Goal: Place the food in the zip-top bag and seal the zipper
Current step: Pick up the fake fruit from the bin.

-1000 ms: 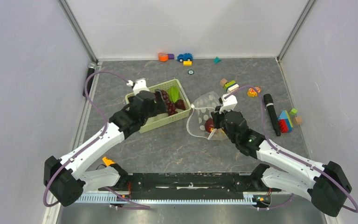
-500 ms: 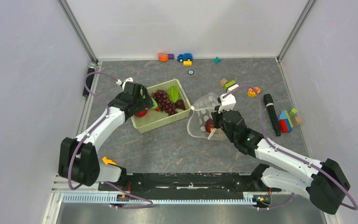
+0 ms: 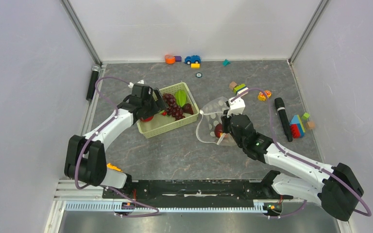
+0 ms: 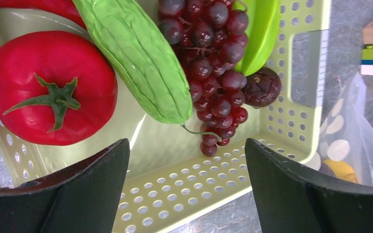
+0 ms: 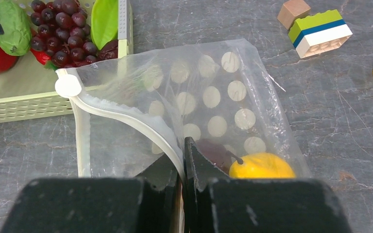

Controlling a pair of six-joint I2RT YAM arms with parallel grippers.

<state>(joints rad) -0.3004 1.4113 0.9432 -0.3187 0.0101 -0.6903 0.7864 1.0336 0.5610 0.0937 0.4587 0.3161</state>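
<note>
The left gripper (image 4: 187,189) hangs with its jaws spread wide and nothing between them, both dark fingers (image 4: 68,194) framing the near wall of the pale green basket (image 4: 199,194). Just beyond them, inside the basket, lies a red tomato (image 4: 48,87) with a green stalk. A wrinkled green cucumber (image 4: 136,58) leans against it, and the dark purple grape bunch (image 4: 209,63) trails down beside the cucumber. A green leaf (image 4: 260,34) curves along the far side of the grapes, with a dark brown piece (image 4: 263,86) tucked under its tip.

The right gripper (image 5: 182,165) is clenched, its fingertips pinched tight on the whitish zipper (image 5: 121,116). It holds that edge lifted so the mouth of the zip-top bag (image 5: 209,97) gapes towards the basket. The round white slider tab (image 5: 68,86) sits at the far end of the strip, touching the basket's wall.

The bag lies on the grey table (image 5: 349,126) just to the right of the basket, its dotted film slumped over a yellow piece (image 5: 261,167) and a dark red piece (image 5: 216,153) already inside, close to the pinching fingers. Past the bag's far corner sit some building blocks (image 5: 320,33), well apart from it.
</note>
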